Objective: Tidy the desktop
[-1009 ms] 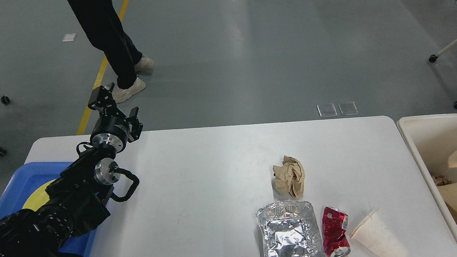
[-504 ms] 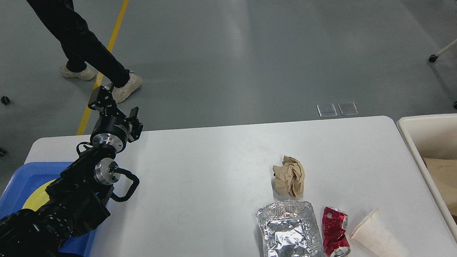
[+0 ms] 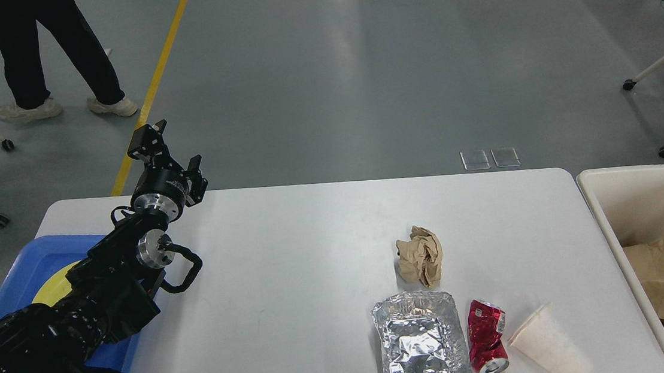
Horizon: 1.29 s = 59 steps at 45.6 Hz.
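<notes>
Left claw point(image 3: 167, 145) raised at far-left edge of white surface point(image 3: 290, 262), fingers apart and empty, well apart from crumpled paper ball point(image 3: 420, 255), foil tray point(image 3: 421, 344), crushed can point(image 3: 487, 336) and paper cup point(image 3: 547, 343); best taken nearest-first toward bin point(image 3: 612, 228).

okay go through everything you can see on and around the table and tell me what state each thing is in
left gripper: open, empty, raised over the far left edge
brown paper: crumpled into a ball
foil tray: crinkled, empty
red can: crushed, lying on its side
paper cup: tipped over
cream bin: holding brown paper waste
desktop: not yet tidied
</notes>
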### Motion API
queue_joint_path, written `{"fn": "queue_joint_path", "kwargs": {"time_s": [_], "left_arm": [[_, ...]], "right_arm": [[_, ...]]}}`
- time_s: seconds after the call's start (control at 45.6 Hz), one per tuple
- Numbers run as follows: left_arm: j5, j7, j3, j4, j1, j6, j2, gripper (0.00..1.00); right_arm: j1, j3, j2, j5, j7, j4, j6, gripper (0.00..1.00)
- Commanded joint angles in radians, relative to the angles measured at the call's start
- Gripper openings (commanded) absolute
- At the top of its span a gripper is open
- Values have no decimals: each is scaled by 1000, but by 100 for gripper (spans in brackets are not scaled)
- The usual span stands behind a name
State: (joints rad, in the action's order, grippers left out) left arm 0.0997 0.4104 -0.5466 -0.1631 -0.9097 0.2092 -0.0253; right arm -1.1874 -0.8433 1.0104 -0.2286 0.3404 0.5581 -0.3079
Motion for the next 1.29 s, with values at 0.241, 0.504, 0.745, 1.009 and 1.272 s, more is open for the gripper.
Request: {"fn": "queue_joint_path", "kwargs": {"time_s": [0.241, 0.504, 0.745, 1.009, 1.272], "left_arm": [[0, 1, -1, -1, 0, 1, -1, 96], [0, 1, -1, 0, 0, -1, -1, 96], [0, 1, -1, 0, 0, -1, -1, 96], [0, 1, 1, 0, 0, -1, 1, 96], [0, -1, 1, 0, 0, -1, -1, 96]], "right_arm": [[-313, 1, 42, -17, -7, 11, -358, 100], [-471, 1, -79, -32, -9, 13, -434, 100], [-555, -19, -228, -100, -9, 118, -531, 100], [-708, -204, -377, -106, -9, 371, -540, 100], [-725, -235, -522, -101, -9, 500, -519, 100]]}}
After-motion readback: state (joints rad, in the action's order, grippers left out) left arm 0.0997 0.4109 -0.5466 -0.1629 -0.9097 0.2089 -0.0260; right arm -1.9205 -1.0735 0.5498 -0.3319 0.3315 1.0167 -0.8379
